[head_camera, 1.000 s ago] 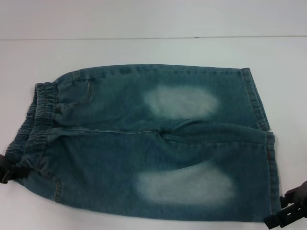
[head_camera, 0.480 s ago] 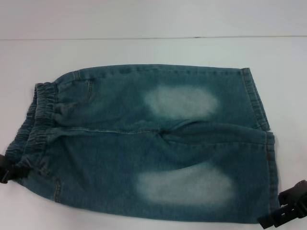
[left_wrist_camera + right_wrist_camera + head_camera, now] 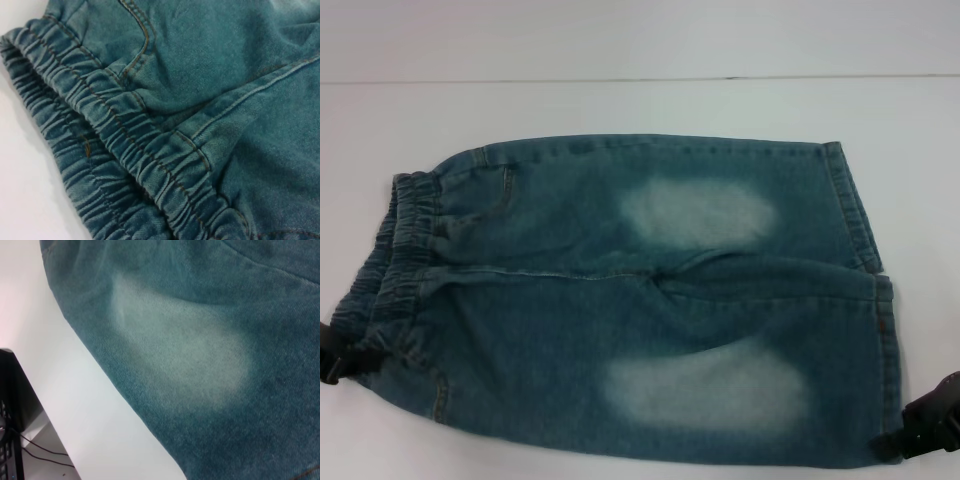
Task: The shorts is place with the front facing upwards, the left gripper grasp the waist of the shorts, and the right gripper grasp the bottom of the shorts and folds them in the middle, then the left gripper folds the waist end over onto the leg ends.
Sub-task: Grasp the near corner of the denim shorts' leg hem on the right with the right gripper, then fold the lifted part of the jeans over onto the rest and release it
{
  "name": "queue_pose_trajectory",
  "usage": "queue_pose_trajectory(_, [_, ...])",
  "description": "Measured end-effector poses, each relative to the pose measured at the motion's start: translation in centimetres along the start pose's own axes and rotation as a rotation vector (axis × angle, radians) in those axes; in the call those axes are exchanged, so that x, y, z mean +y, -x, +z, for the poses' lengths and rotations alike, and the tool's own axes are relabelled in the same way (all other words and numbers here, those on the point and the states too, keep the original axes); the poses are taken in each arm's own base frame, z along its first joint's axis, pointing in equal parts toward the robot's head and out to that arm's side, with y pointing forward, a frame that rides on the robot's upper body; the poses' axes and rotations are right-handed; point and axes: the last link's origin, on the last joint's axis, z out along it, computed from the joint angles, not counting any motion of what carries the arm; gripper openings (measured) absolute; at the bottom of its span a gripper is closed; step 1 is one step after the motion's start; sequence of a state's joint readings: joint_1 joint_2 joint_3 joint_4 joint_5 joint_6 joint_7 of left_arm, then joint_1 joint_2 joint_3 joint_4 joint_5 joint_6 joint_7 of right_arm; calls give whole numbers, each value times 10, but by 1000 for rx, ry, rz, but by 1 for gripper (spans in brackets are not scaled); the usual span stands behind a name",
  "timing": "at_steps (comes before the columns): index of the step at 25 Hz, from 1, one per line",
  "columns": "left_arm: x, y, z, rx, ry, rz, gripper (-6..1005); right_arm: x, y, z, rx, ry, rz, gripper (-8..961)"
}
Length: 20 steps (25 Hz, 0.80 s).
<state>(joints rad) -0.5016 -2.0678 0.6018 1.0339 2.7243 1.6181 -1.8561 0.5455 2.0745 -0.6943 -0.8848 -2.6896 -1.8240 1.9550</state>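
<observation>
The blue-green denim shorts (image 3: pixel 620 300) lie flat on the white table (image 3: pixel 620 100), with two faded whitish patches facing up. Their ruffled elastic waist (image 3: pixel 395 260) is at the left and the straight leg hems (image 3: pixel 885 360) are at the right. My left gripper (image 3: pixel 334 357) sits at the near corner of the waist, touching the cloth at the view's left edge. The left wrist view is filled by the waistband (image 3: pixel 100 165) and a pocket seam. My right gripper (image 3: pixel 905 438) is at the near corner of the nearer leg's hem. One faded patch (image 3: pixel 185 345) lies in the middle of the right wrist view.
The table's far edge (image 3: pixel 640 78) runs across the back, beyond the shorts. In the right wrist view, white table surface (image 3: pixel 75 390) borders the shorts, and dark equipment with cables (image 3: pixel 10 405) stands past the table's edge.
The right gripper has shifted a little at the hem corner, first leftward, then back right and slightly down. The left gripper and the shorts have stayed where they were.
</observation>
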Motion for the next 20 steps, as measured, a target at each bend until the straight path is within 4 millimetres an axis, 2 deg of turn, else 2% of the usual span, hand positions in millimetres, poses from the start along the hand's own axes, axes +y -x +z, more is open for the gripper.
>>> queue_pose_trajectory(2, [0,0,0,0,0,0,71,0,0,0,2,0,-4,421])
queue_pose_trajectory(12, [2,-3,3,11,19,-6,69,1,-2,-8,-9,12,-44,177])
queue_pose_trajectory(15, [3,-7,2,26,23,-18,70,0,-1,-17,-52,16,-61,9])
queue_pose_trajectory(20, [4,-19,-2,89,38,-45,69,-7,-3,-42,-181,-10,-84,7])
